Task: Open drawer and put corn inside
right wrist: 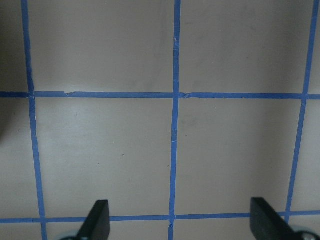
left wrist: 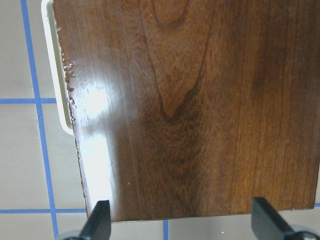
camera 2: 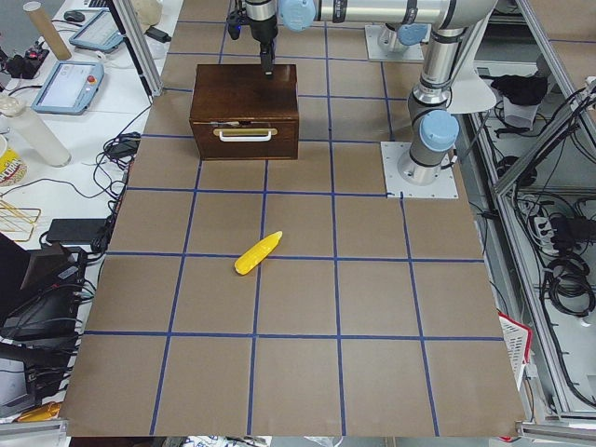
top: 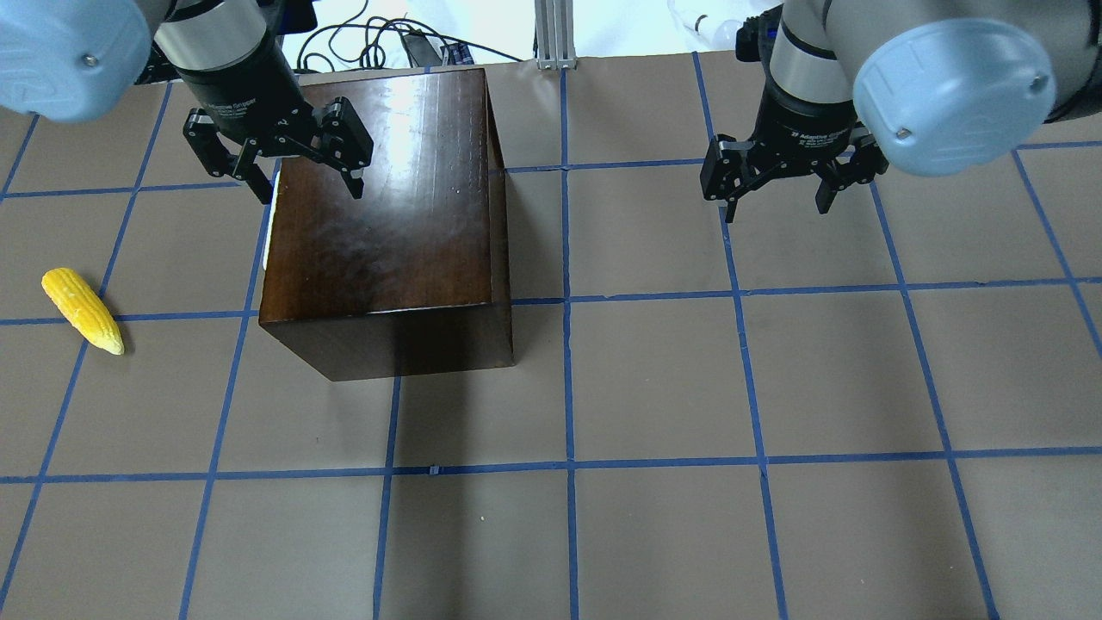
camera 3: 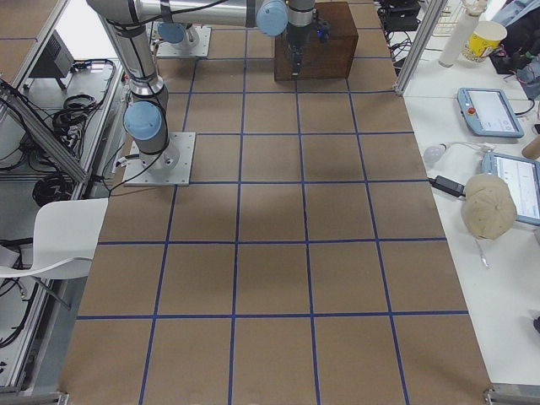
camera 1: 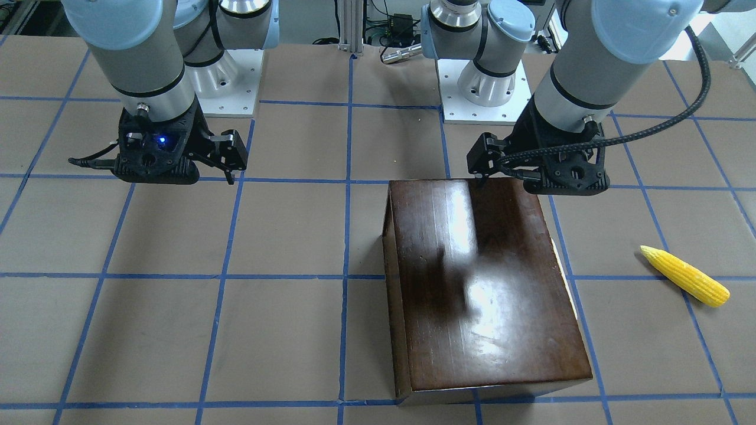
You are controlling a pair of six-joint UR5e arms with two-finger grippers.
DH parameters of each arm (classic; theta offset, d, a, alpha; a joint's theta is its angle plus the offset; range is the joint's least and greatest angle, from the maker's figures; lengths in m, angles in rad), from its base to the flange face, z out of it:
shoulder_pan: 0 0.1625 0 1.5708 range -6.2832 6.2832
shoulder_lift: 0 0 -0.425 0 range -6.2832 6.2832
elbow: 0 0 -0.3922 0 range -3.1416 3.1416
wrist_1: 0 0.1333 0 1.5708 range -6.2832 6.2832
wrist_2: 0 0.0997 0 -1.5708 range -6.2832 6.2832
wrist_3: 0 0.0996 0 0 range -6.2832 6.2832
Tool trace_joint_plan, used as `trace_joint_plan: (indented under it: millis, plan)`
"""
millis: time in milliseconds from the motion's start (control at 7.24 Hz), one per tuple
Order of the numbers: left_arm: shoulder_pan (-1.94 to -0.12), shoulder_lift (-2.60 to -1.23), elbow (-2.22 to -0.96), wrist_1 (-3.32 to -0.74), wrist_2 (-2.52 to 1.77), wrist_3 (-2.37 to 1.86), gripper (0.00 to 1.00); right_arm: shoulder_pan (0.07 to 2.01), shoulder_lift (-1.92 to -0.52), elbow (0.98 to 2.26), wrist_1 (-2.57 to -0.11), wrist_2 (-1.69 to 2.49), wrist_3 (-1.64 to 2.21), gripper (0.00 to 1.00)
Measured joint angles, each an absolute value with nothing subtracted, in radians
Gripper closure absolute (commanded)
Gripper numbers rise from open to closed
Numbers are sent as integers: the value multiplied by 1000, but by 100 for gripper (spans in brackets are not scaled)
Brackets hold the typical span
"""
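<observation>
Drawer (camera 2: pixel 244 149) was shut, its dark front flush in the brown box (top: pixel 379 241). The pale handle (left wrist: pixel 52 65) stuck out from that front and faced the robot's left end of the table (top: pixel 654 387). Corn (top: pixel 83 310) lay flat on the table on the same side as the handle. It was well apart from the box, touched neither gripper, and pointed slantwise across a blue tape line. Left gripper (top: pixel 310 194) was held over the glossy top of the box, near the corner on the handle side. Its jaws stood wide apart with nothing between them. In the left wrist view one finger sat over the box edge by the handle and the other over the top panel. Whether the fingertips touched the wood could not be told. Right gripper (top: pixel 775 207) was held over bare table well to the right of the box, with its jaws likewise spread and empty. Its wrist view showed only brown table surface and blue tape lines.
</observation>
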State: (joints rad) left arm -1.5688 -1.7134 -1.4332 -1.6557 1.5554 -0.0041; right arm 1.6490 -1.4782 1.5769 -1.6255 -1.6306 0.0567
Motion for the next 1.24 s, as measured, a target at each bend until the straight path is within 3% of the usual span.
trace_joint_plan:
  millis: [967,1243]
  plan:
    - [-1544,-1717,-1431,-1628,1560,1,0,1649,-1479,1577,-1625,-1631,57,0]
    - [-1462,-1712,-1425,-1629,1552,29,0,1649,-1478,1577,-1625,-1631,57,0]
